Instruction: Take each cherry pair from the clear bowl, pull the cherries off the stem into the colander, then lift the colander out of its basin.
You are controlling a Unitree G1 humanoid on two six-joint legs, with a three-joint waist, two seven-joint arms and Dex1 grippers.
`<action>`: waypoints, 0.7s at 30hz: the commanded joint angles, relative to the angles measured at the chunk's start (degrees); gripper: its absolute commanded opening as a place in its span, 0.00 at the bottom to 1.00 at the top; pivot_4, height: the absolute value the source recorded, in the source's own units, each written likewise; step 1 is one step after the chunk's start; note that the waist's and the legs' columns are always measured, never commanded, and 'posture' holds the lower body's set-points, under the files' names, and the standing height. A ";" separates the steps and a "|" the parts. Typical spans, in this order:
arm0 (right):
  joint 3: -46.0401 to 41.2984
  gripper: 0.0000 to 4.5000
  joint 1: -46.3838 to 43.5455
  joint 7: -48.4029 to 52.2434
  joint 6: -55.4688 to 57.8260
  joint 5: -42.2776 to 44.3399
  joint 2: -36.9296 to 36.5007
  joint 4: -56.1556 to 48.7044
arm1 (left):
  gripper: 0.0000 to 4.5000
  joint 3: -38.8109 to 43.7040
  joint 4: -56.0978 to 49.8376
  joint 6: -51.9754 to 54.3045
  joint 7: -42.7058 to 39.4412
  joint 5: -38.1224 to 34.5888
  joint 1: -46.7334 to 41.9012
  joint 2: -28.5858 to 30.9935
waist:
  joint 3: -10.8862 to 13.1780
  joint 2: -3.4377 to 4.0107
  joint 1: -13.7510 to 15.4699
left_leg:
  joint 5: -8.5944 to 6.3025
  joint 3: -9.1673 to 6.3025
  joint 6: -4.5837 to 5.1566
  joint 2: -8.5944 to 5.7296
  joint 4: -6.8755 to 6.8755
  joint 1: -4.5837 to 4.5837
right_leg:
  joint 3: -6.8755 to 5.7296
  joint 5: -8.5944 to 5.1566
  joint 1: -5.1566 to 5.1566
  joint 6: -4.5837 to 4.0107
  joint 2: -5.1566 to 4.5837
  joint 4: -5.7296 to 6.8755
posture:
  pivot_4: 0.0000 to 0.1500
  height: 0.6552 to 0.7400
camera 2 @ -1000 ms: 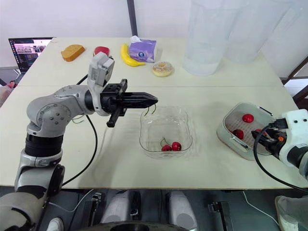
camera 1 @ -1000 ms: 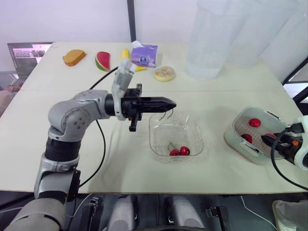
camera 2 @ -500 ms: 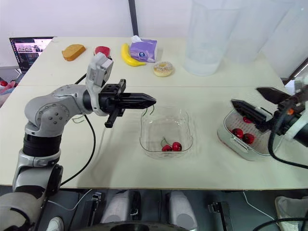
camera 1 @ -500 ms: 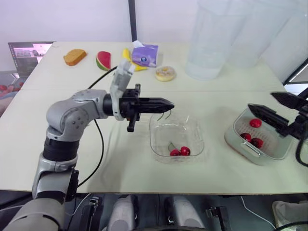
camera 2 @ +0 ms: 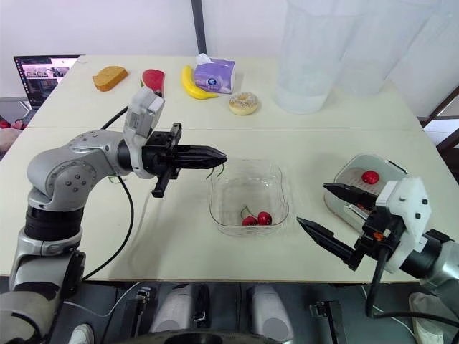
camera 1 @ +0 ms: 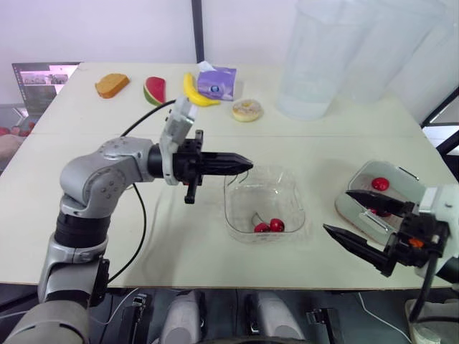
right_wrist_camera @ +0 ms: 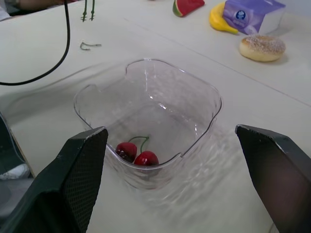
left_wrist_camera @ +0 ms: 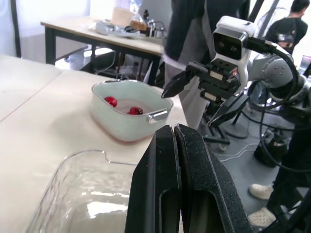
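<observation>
The table [camera 1: 301,136] carries the basin [left_wrist_camera: 121,128] on its right side, near the front edge, with the colander [camera 1: 398,183] seated inside and loose cherries [left_wrist_camera: 111,101] already in it; the right gripper [camera 1: 337,211], jaws spread wide, hovers just beside the basin's near rim, so a careless sweep could knock basin and colander toward the edge; the clear bowl [camera 1: 240,215] stands between the arms and looks light, so a finger catching its wall would probably shove or tip it; the left gripper [camera 1: 240,163] hangs above the bowl's far left rim, jaws pressed together, and any stem pinched there is too fine to tell; one cherry pair [camera 1: 270,226] lies against the bowl's near wall, where broad fingers may squash fruit instead of catching the stem.
</observation>
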 commanded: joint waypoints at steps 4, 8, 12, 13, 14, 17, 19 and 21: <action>0.89 0.99 1.25 0.40 -4.29 -1.59 0.49 -0.29 | 0.00 6.31 -1.34 -2.92 5.55 4.07 9.34 5.94 | -0.01 0.02 -0.24 | -0.04 0.01 0.07 0.04 -0.03 0.05 | 0.03 0.00 0.00 -0.01 0.00 0.02 | 1.00 1.00; 1.99 0.99 1.36 -0.60 -4.72 -1.87 0.34 0.11 | 0.00 11.36 3.33 -6.06 9.47 7.41 14.06 8.33 | -0.01 0.02 0.01 | -0.10 0.01 0.18 0.03 -0.03 0.05 | 0.01 0.00 0.01 -0.02 -0.07 0.03 | 1.00 1.00; 3.75 0.99 0.05 -2.11 -4.25 -2.30 -0.70 1.17 | 0.00 15.07 18.57 -17.52 10.93 16.35 16.77 12.01 | -0.01 0.01 0.11 | -0.17 0.02 0.30 0.00 -0.02 0.06 | -0.03 0.01 0.03 -0.02 -0.13 0.02 | 1.00 1.00; 4.20 0.99 -0.30 -2.29 -4.18 -2.46 -0.97 1.49 | 0.00 15.36 22.40 -20.52 10.92 18.38 17.39 12.89 | -0.01 0.01 -0.01 | -0.17 0.02 0.30 0.00 -0.02 0.06 | -0.03 0.01 0.03 -0.02 -0.13 0.02 | 1.00 1.00; 4.63 0.99 -0.70 -2.50 -4.12 -2.49 -1.22 1.81 | 0.00 15.33 25.62 -23.35 10.40 20.10 18.12 13.71 | -0.01 0.01 -0.20 | -0.17 0.02 0.30 0.01 -0.03 0.08 | -0.03 0.01 0.02 -0.03 -0.12 0.02 | 1.00 1.00; 5.39 0.99 -1.74 -2.99 -3.97 -2.22 -1.85 2.43 | 0.00 15.68 31.06 -28.18 8.68 22.17 19.33 14.53 | -0.01 0.01 -0.08 | -0.21 0.07 0.36 0.02 -0.05 0.05 | -0.04 0.02 -0.02 -0.06 -0.18 0.01 | 1.00 1.00; 5.43 0.99 -2.28 -3.31 -3.73 -1.77 -2.24 2.55 | 0.00 16.23 33.71 -30.74 7.63 22.93 19.90 14.99 | -0.02 -0.06 0.20 | -0.23 0.10 0.39 0.01 -0.03 0.02 | -0.09 0.03 -0.04 -0.06 -0.28 0.01 | 1.00 1.00; 5.39 0.99 -2.69 -3.59 -3.39 -1.27 -2.55 2.65 | 0.00 16.64 34.93 -32.13 6.72 23.05 20.17 15.22 | -0.03 -0.09 0.32 | -0.24 0.09 0.42 -0.02 -0.03 0.01 | -0.17 0.03 -0.02 -0.05 -0.37 0.00 | 1.00 1.00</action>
